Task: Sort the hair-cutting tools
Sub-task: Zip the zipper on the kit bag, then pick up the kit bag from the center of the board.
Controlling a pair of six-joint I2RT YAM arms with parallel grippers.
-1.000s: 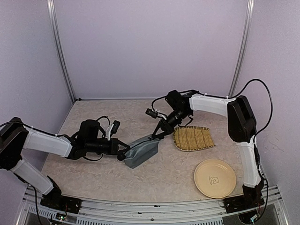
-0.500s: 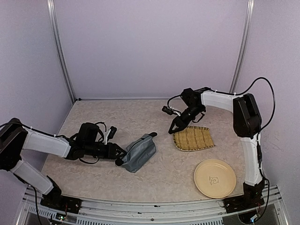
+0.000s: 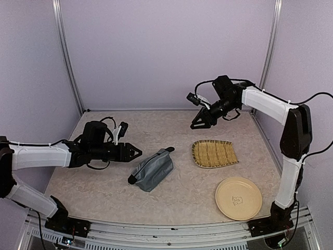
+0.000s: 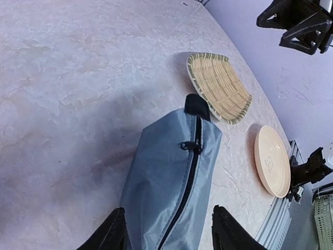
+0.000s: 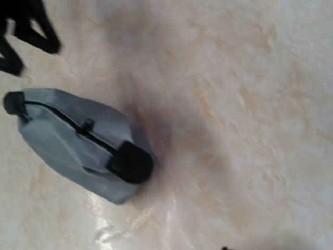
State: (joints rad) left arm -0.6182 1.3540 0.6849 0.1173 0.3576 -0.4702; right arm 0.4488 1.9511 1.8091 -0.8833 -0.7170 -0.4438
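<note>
No hair-cutting tools show in any view. The grey-blue zip pouch (image 3: 152,169) lies on the table with its zip shut; it also shows in the left wrist view (image 4: 171,187) and the right wrist view (image 5: 73,146). My left gripper (image 3: 136,153) stands open just left of the pouch. Its black fingertips (image 4: 112,232) frame the pouch's near end without touching it. My right gripper (image 3: 197,125) hangs open in the air toward the back, well clear of the pouch. It holds nothing, and its fingers are almost out of its own wrist view.
A woven bamboo tray (image 3: 214,153) lies right of the pouch, and a round yellow plate (image 3: 238,198) sits nearer the front right. Purple walls close in the back and both sides.
Both grippers have opened and let go of the pouch. The left one rose a little. The right arm rose and swung toward the back right. The pouch settled on the table.
</note>
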